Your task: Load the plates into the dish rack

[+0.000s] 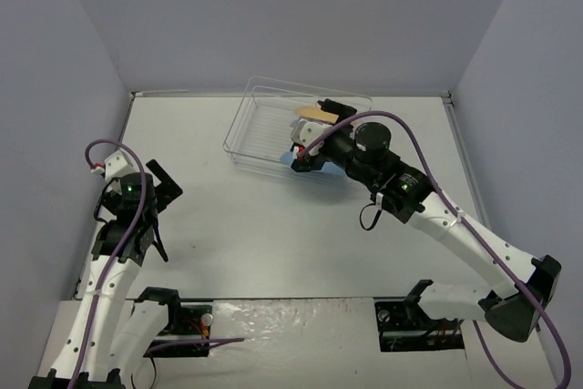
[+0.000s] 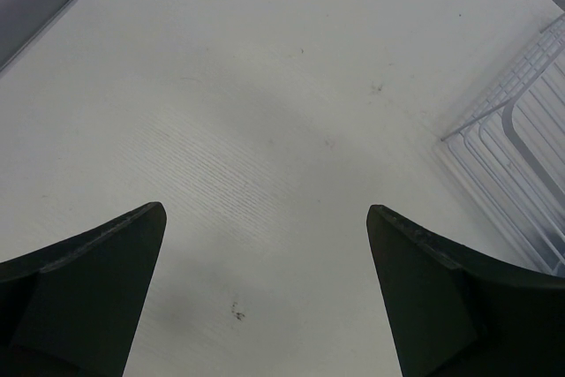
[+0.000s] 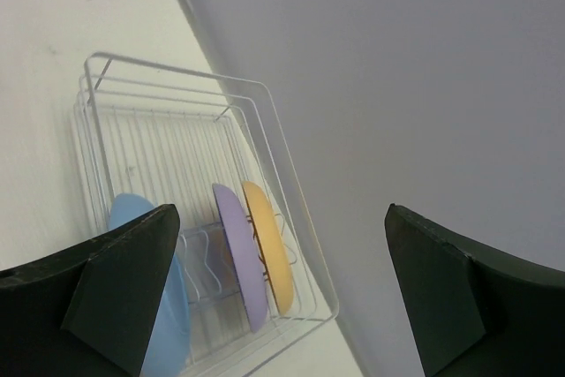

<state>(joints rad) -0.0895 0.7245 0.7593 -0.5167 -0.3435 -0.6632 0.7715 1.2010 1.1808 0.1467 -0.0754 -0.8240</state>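
Observation:
The wire dish rack (image 1: pixel 260 129) stands at the back middle of the table. In the right wrist view the rack (image 3: pixel 181 68) holds three plates on edge in its slots: the light blue plate (image 3: pixel 177 328), the lavender plate (image 3: pixel 237 253) and the yellow-orange plate (image 3: pixel 269 249). The blue plate is partly hidden behind my left finger; I cannot tell if they touch. My right gripper (image 3: pixel 281 218) is open and empty, over the rack. My left gripper (image 2: pixel 265 214) is open and empty over bare table at the left (image 1: pixel 167 211).
Grey walls close in the white table (image 1: pixel 237 225) on the left, back and right. A corner of the rack (image 2: pixel 521 130) shows at the right of the left wrist view. The rack's back side lies close to the back wall.

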